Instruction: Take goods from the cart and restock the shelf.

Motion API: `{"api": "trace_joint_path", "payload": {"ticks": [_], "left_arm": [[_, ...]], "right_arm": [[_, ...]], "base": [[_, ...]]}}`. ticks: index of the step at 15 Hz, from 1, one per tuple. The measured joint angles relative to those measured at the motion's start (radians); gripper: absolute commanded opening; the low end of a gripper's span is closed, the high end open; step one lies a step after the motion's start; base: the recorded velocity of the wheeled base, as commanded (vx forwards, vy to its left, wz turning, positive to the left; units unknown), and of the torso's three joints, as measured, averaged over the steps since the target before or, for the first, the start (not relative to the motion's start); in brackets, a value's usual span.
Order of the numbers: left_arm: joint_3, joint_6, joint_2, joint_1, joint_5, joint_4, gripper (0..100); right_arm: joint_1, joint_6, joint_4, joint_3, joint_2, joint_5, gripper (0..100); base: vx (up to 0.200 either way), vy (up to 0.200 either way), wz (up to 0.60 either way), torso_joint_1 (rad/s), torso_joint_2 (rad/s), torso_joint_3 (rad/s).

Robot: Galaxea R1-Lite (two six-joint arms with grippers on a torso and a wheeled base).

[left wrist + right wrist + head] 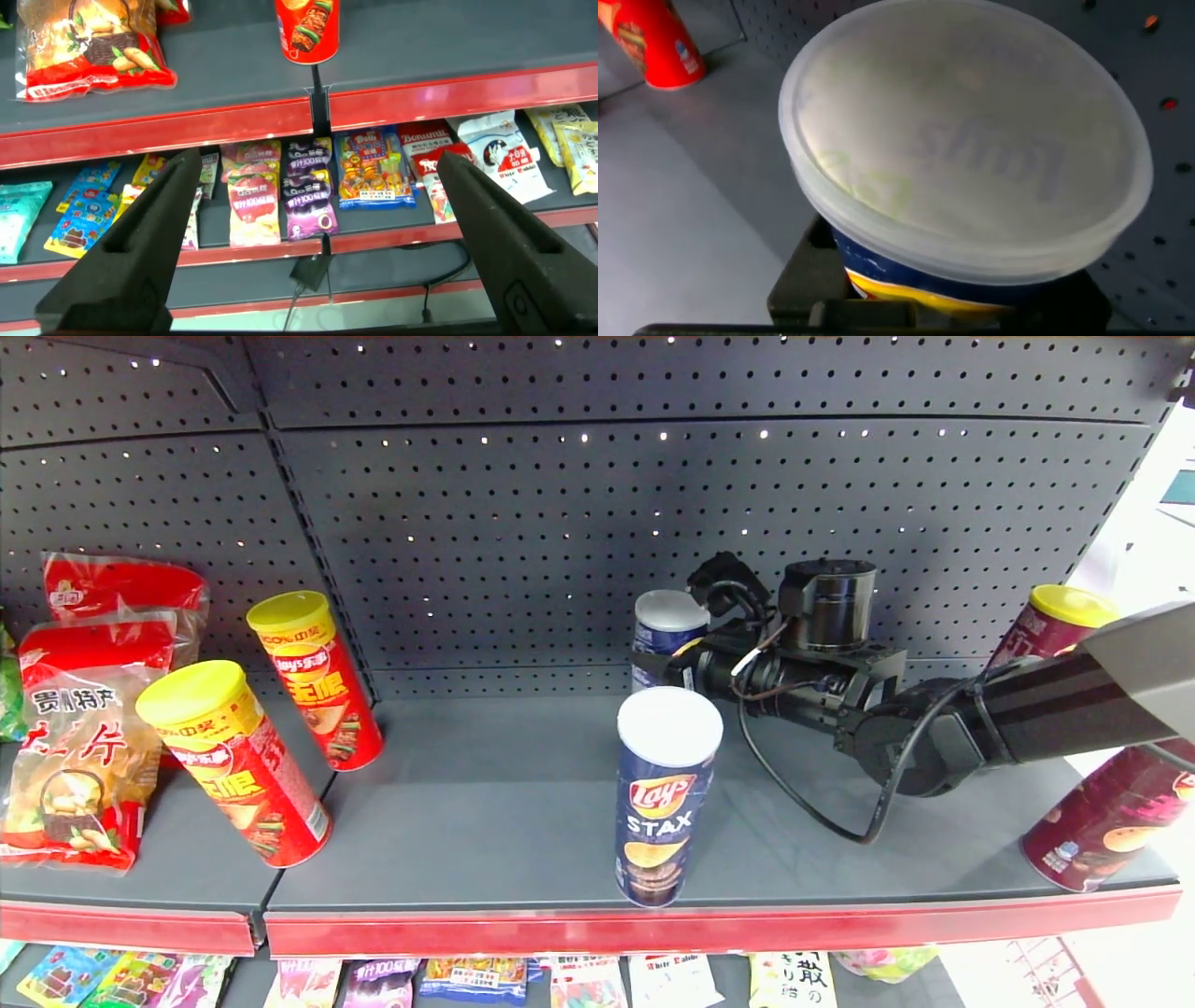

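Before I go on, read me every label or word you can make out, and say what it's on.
"Lay's" and "STAX": front blue can.
"Lay's", embossed on the lid, seen upside down: rear blue can.
"Lay's": rear red can; its other print is blurred.
"贵州特产": snack bag.
Too small or blurred to read: front red can, maroon cans, lower-shelf packets.

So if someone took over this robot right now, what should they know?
Right gripper: shut on the rear blue can, held upright near the back of the shelf.
Left gripper: open and empty, facing the snack packets lower down.
Done: the front blue can stands at the shelf edge, with red cans to its left and maroon cans to its right.
Left: release the rear blue can, then probably fetch more goods.
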Motion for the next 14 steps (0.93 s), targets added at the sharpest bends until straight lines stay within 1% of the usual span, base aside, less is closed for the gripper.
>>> {"api": "trace_joint_path", "payload": {"ticks": [8,10,14], "left_arm": [[0.0,0.001,0.0,0.0,0.0,0.0,100],[0.0,0.0,0.0,0.0,-0.002,0.0,100],[0.002,-0.004,0.0,0.001,-0.01,0.0,100]], "right_arm": [[0.001,0.007,-0.002,0.037,-0.022,-0.001,100],[0.0,0.016,0.0,0.072,-0.05,-0.003,100],[-0.01,0.059,0.001,0.169,-0.134,-0.04,100]], "base": [[0.0,0.0,0.0,0.0,0.0,0.0],[0.0,0.0,0.0,0.0,0.0,0.0],[0.0,0.0,0.0,0.0,0.0,0.0]]}}
